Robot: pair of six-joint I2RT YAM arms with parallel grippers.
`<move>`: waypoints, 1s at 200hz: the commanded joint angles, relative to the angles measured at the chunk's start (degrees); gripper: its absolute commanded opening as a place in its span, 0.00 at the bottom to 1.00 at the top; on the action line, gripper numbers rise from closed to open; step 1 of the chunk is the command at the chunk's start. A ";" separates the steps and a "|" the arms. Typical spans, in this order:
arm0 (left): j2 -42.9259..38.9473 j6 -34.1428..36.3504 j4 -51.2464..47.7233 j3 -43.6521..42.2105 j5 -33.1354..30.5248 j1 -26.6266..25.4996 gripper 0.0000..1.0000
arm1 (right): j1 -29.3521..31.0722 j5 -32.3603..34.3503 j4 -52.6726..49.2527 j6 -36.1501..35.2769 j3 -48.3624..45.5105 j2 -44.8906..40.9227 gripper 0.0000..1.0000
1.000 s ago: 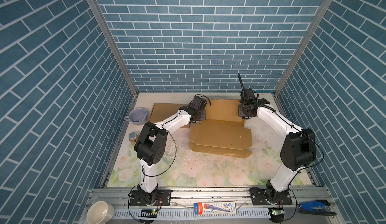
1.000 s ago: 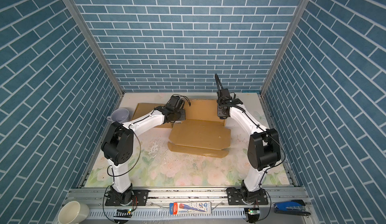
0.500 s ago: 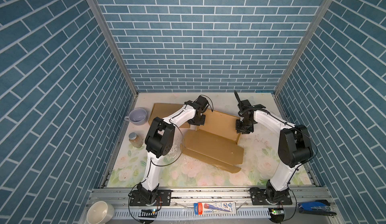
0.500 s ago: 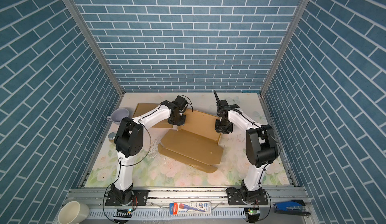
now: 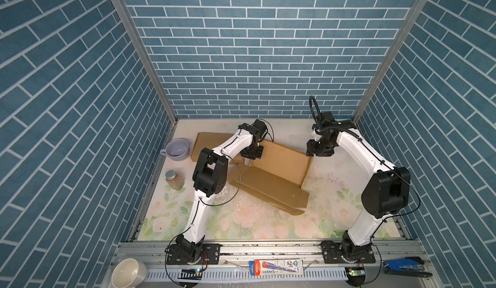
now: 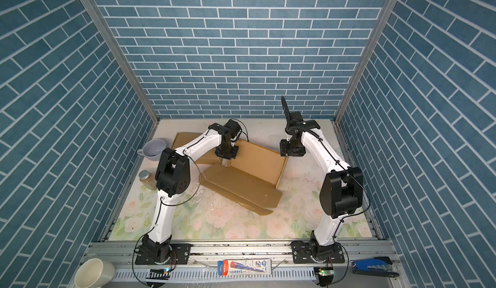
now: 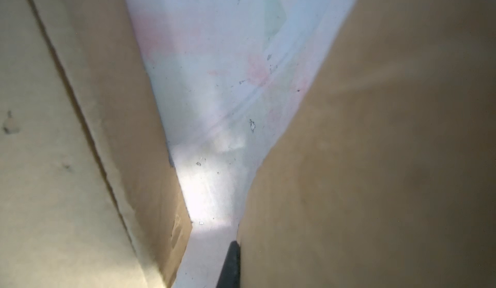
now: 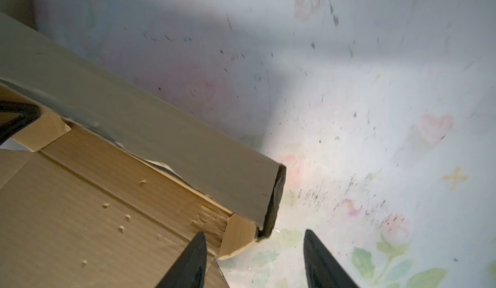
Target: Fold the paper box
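The box (image 5: 279, 166) lies partly flat on the table (image 5: 335, 214), middle to far, with one long wall raised along its far edge. The left gripper (image 5: 251, 154) is closed, seemingly pinched on the box's far-left part; the right gripper (image 8: 254, 233) hangs with jaws apart just off the far-right corner, holding nothing. I judge the right should take that raised wall near the corner and turn it along its crease, while the left pins the sheet against sliding.

Brown paper box (image 5: 279, 163), half-open, flaps askew
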 commanded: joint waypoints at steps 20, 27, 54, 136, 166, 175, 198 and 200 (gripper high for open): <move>3.77 3.23 -7.19 3.69 -1.95 0.00 0.08 | 3.37 3.27 -2.60 -11.64 11.14 10.78 0.58; 4.15 3.44 -7.53 4.27 -1.94 0.02 0.08 | 3.80 2.64 -2.99 -12.36 13.47 12.77 0.58; 5.85 3.94 -9.16 6.69 -1.84 0.07 0.11 | 5.53 -0.68 -3.43 -14.07 20.73 18.72 0.57; 8.63 4.66 -10.40 10.56 -1.24 0.16 0.13 | 7.80 2.04 -4.08 -14.68 30.20 30.10 0.51; 9.86 5.08 -10.87 10.91 -2.23 0.47 0.12 | 7.40 3.17 -2.00 -15.39 28.16 24.42 0.54; 9.81 5.14 -10.76 10.82 -2.29 0.59 0.12 | 7.33 3.09 -2.17 -15.76 28.11 21.87 0.55; 9.65 5.12 -10.50 11.04 -2.21 0.73 0.12 | 7.40 3.28 -2.48 -16.28 27.72 18.81 0.56; 9.72 5.16 -10.56 11.10 -2.21 0.76 0.12 | 7.41 2.98 -2.60 -16.36 27.66 18.64 0.56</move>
